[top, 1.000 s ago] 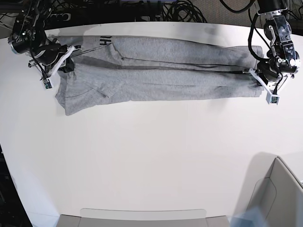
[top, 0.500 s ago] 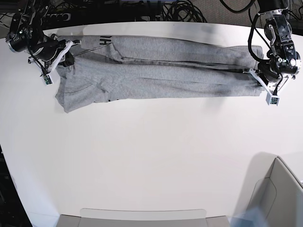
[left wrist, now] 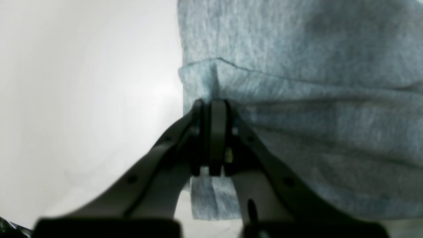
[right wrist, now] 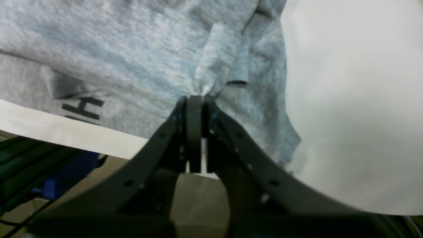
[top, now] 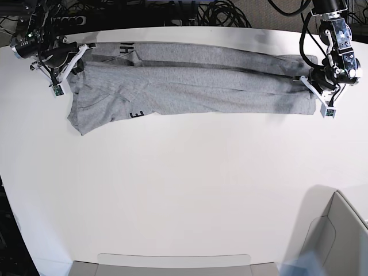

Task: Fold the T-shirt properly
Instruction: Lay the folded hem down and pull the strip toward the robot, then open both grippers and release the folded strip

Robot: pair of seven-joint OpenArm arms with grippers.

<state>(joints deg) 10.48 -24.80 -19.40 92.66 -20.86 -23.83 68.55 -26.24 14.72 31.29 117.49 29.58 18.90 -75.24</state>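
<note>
The heather-grey T-shirt point(top: 190, 83) lies stretched in a long band across the far part of the white table point(top: 184, 190). Black lettering shows near its far left edge point(top: 126, 50) and at its near fold. My left gripper point(top: 313, 86), on the base view's right, is shut on the T-shirt's right end; the left wrist view shows its jaws pinching a folded cloth edge point(left wrist: 211, 105). My right gripper point(top: 79, 56), on the base view's left, is shut on the T-shirt's left end; the right wrist view shows bunched cloth in its jaws point(right wrist: 195, 99), with a letter H point(right wrist: 81, 107) beside them.
Black cables point(top: 218, 14) lie beyond the table's far edge. A grey bin point(top: 339, 241) stands at the near right corner, and a pale tray edge point(top: 172, 263) runs along the near side. In the right wrist view the table's edge point(right wrist: 66, 132) is just below the gripper.
Both grippers have moved toward the table's far edge, still holding the T-shirt. The garment has shifted back with them and black lettering now shows at its near fold.
</note>
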